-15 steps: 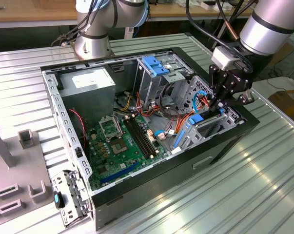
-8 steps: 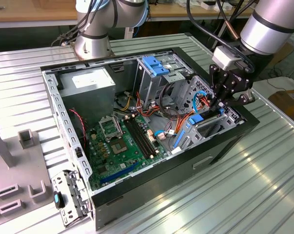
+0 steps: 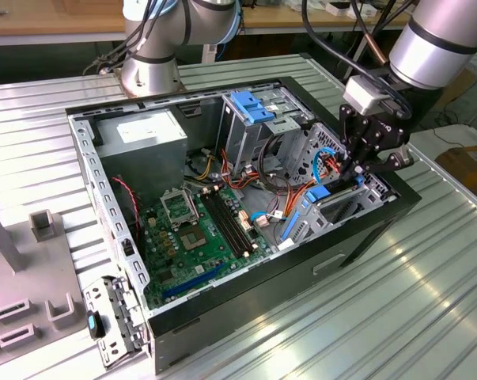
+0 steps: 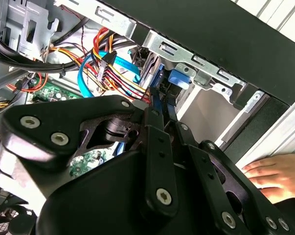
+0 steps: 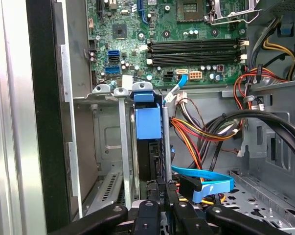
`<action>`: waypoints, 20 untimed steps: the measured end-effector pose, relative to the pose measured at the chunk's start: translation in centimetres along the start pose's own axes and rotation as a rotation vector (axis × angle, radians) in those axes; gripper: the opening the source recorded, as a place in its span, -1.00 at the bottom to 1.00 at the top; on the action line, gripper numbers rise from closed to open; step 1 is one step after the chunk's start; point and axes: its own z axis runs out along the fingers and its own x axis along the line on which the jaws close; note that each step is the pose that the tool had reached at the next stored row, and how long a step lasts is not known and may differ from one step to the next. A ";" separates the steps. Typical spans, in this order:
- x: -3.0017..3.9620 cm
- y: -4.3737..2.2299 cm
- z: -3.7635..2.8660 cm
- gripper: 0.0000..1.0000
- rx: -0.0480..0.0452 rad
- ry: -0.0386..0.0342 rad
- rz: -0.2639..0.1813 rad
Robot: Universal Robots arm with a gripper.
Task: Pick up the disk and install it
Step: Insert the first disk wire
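Observation:
The disk [image 5: 148, 147] stands on edge in a narrow metal bay at the end of the open computer case [image 3: 365, 229], its blue rail and tab [image 5: 148, 121] facing the motherboard. In the second wrist view the disk's blue edge [image 4: 158, 93] runs out from between my fingertips. My gripper [image 5: 162, 190] [image 4: 159, 115] is shut on the disk's outer end. In the exterior view the gripper [image 3: 355, 176] hangs over the bay at the case's right end, with the disk's blue part [image 3: 319, 194] just beside it.
Bundled cables [image 5: 206, 132] and a blue flat cable [image 5: 206, 183] lie close beside the bay. A grey power-supply box [image 3: 147, 131], a blue-topped cage [image 3: 254, 111] and the motherboard [image 3: 198, 233] fill the case. A hand [image 4: 274, 171] rests outside the case wall. A second arm's base [image 3: 151, 71] stands behind.

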 end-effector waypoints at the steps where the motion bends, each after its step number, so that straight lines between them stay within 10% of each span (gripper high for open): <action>1: 0.00 0.01 0.08 -0.65 0.0000 -0.0002 0.000; 20: 0.09 0.01 0.31 -0.51 -0.0003 -0.0060 0.000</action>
